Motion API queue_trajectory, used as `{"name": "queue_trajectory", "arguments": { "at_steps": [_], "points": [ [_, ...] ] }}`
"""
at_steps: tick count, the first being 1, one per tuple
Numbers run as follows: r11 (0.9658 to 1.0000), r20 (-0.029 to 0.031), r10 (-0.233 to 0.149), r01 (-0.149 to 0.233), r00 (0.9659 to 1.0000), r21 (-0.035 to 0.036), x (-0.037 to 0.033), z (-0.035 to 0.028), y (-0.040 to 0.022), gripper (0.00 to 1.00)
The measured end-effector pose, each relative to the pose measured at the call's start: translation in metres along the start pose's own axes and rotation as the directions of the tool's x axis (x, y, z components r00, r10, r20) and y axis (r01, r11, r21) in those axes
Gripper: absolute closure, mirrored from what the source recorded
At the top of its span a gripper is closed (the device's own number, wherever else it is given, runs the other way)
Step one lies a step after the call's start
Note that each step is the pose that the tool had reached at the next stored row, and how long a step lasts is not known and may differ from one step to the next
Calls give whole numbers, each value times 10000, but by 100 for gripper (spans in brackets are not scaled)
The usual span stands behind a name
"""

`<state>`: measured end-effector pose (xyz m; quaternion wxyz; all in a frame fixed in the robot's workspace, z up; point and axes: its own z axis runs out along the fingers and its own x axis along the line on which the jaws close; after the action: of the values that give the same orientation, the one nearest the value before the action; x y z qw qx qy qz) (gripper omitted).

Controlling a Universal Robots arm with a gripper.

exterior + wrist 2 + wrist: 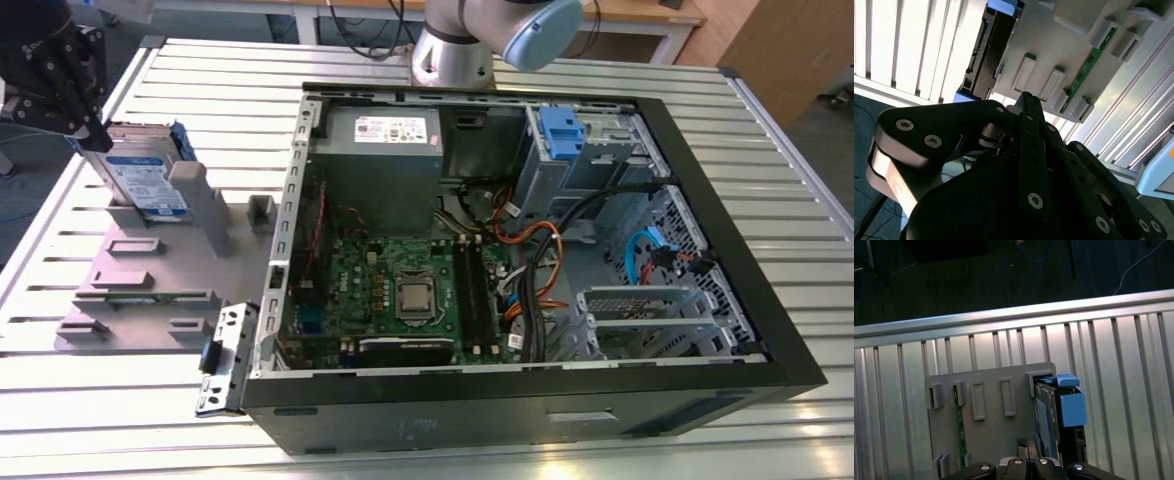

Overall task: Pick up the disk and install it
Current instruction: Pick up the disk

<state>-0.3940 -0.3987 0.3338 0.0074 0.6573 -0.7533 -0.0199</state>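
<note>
**While the disk waits on edge in its holder, the gripper hangs at its top corner**

Though the arm's base (451, 55) stands behind the open computer case (534, 405), its gripper (98, 135) is out over the slatted aluminium table (107, 400), well to the exterior view's left of the case. The black gripper body slants downward, and its tip is just beside the upper edge of the disk (140, 178); whether the two touch cannot be told.

In the second wrist view the gripper (1026, 100) points at the grey holder plate (1044, 45), with its two fingers (1030, 130) lying closed against each other and nothing between them. In the first wrist view the gripper (1024, 444) sits over the holder plate (989, 440), just beside the disk (1046, 422) rather than around it.

The disk stands upright on its short end in a slot of the holder (134, 270), label facing outward, its blue carrier frame (1071, 407) on the side away from the plate's other slots. A narrow green circuit board (959, 425) stands in another slot, well apart from the disk. In the second wrist view the disk (985, 55) shows edge-on along the plate's rim.
</note>
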Motion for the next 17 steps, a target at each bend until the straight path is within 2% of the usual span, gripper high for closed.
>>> {"name": "queue_trajectory", "arguments": {
  "at_steps": [17],
  "points": [
    [9996,-12,-290,290,9996,-4,0,0,0,89]
  ]
}}
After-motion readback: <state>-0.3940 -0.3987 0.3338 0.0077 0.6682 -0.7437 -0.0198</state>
